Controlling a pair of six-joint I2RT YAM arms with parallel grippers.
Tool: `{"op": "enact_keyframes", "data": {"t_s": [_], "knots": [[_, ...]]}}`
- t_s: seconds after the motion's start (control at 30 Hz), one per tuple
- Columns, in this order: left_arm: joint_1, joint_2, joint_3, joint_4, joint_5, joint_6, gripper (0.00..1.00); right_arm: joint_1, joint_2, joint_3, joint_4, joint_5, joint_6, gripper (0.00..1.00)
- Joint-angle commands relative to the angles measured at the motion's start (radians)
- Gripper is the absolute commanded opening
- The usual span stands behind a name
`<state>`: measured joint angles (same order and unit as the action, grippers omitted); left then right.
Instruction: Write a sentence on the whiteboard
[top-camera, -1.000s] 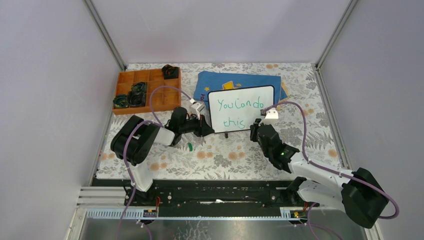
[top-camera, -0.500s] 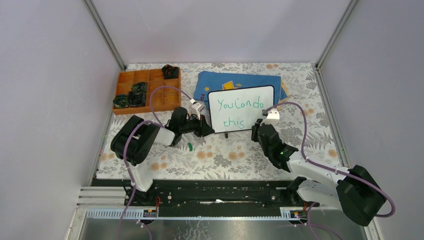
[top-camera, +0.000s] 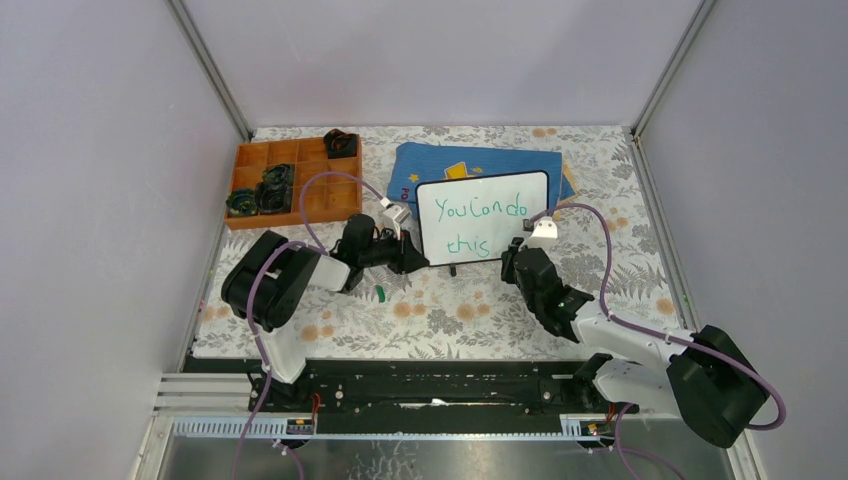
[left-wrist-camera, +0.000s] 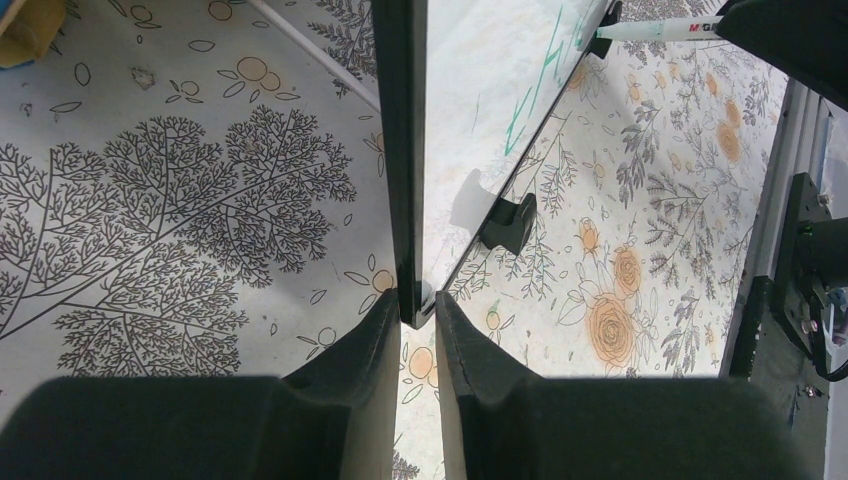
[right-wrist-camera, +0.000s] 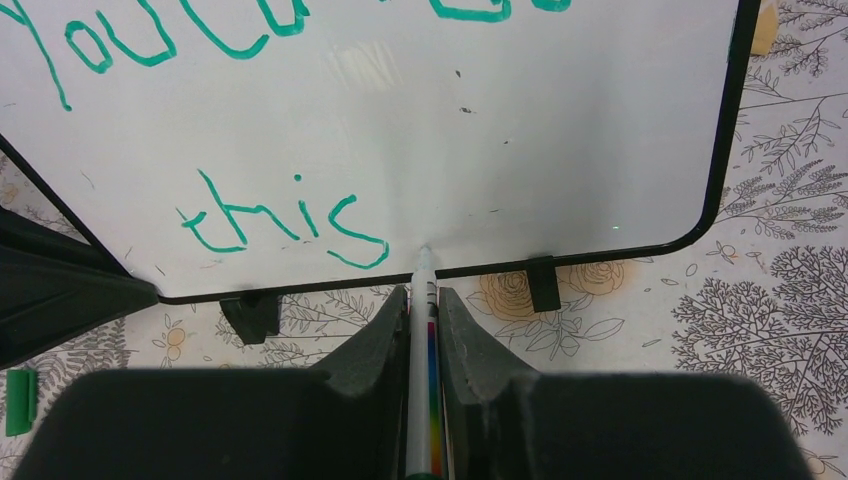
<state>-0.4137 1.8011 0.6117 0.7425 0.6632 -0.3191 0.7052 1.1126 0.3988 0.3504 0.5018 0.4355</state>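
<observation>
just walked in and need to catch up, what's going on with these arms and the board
Two robot arms are at a small standing whiteboard. The left gripper clamps the board's edge to steady it. The right gripper holds a marker with its tip at the board, just after the last word. The sentence reads "You can do this" in green, so the writing looks about done.

The whiteboard (top-camera: 520, 235) is white with a black rim; the sentence (top-camera: 465, 211) is green. The cloth (top-camera: 450, 165) is blue with yellow print. The table cover (top-camera: 450, 310) is white with grey leaves and orange flowers. The tray (top-camera: 320, 200), upper left, is orange. The marker (right-wrist-camera: 423, 290) is white with a rainbow stripe.
</observation>
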Motion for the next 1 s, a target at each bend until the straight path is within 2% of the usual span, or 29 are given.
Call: {"op": "enact_keyframes", "data": {"t_s": [0.0,0.8,0.97], "knots": [[-0.008,-0.007,0.024,0.008,-0.019,0.021,0.25,-0.014,0.011,0.013,0.056,-0.014,0.020,0.00],[-0.014,-0.017,0.025,-0.002,-0.022,0.029,0.25,-0.030,0.035,0.016,0.056,-0.009,0.031,0.00],[-0.013,-0.022,0.023,-0.010,-0.027,0.035,0.25,-0.030,-0.002,0.028,0.001,-0.044,0.029,0.00]]}}
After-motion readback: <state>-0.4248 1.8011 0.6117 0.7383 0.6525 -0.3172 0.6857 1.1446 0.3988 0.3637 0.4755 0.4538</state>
